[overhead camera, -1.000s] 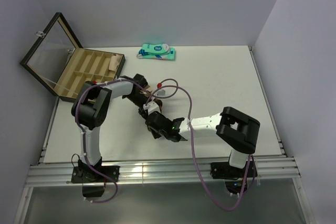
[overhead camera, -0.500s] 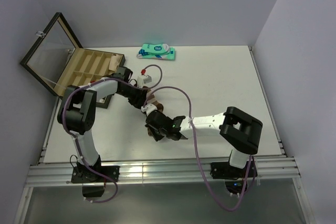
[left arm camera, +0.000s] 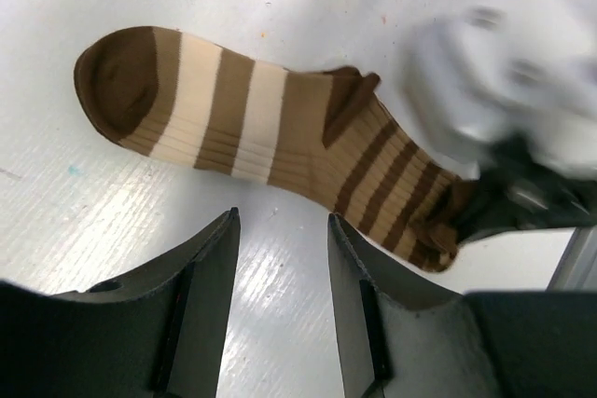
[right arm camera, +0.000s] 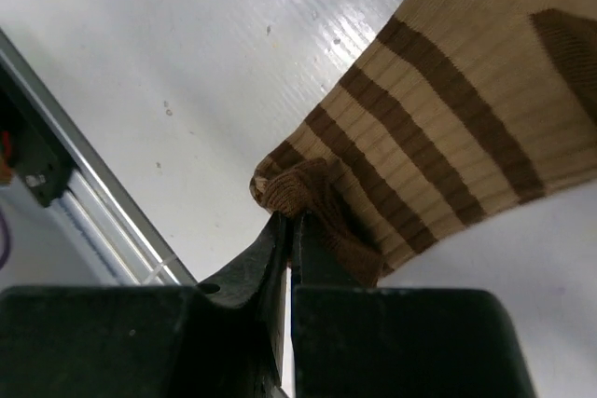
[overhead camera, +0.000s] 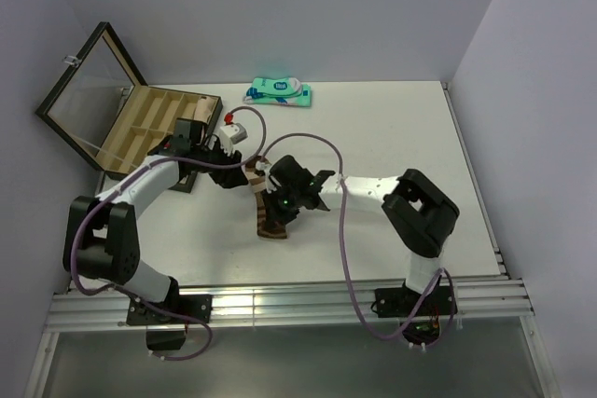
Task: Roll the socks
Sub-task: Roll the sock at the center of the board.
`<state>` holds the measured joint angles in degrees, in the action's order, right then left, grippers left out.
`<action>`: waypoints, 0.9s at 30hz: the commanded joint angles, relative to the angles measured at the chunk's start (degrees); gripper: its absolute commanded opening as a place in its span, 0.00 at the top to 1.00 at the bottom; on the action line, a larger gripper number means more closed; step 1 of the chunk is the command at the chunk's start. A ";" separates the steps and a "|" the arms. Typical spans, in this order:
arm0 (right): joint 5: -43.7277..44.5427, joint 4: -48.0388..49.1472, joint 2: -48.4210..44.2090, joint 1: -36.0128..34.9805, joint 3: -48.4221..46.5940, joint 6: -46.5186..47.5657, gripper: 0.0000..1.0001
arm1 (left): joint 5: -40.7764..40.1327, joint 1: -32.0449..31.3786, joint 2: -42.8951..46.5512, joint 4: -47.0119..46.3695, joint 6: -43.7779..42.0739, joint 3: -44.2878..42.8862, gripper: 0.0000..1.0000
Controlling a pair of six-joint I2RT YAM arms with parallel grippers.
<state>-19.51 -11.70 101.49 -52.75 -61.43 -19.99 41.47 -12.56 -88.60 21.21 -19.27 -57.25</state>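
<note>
Table (overhead camera: 392,137) white, bearing brown sock (left arm camera: 233,109); walls (overhead camera: 280,6) seemingly lilac.

That brown sock (left arm camera: 280,137) got stretched out
You held it nearly still with the right gripper (right arm camera: 289,230); your left arm (overhead camera: 140,184) swung toward 9.

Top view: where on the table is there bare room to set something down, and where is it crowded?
Free: the right rear of the table, between package, right arm and right edge; also the front strip between sock and near edge. Crowded: centre-left, where the left hand and right hand meet at the sock beside the case.
</note>
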 commanded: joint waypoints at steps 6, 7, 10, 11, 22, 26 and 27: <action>-21.25 -1.75 9.86 5.19 -5.72 0.39 1.00 | 0.28 0.08 7.38 2.34 -11.56 4.08 0.53; -22.06 -1.57 10.65 5.46 -6.15 0.48 1.00 | -0.42 -0.27 8.34 2.95 -12.97 4.52 0.53; -26.89 0.01 12.93 6.87 -7.39 -0.84 1.00 | -3.40 -2.46 9.23 6.03 -18.43 6.10 0.53; -27.59 0.19 14.25 7.31 -8.00 -1.89 1.00 | -4.63 -3.60 9.58 5.95 -19.05 7.58 0.53; -33.49 4.40 20.67 11.44 -9.06 -9.01 1.00 | -15.89 -18.11 24.25 -8.55 -19.49 22.44 0.44; -34.63 6.25 22.08 12.15 -8.71 -12.17 0.99 | -20.11 -23.20 26.37 -13.99 -19.41 26.75 0.42; -34.72 6.43 22.26 12.23 -8.71 -12.44 0.99 | -20.73 -25.13 26.46 -14.27 -19.41 27.02 0.41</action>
<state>-55.77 -7.68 121.97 -41.12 -69.38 -30.35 24.75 -34.24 -63.33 12.73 -37.98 -31.88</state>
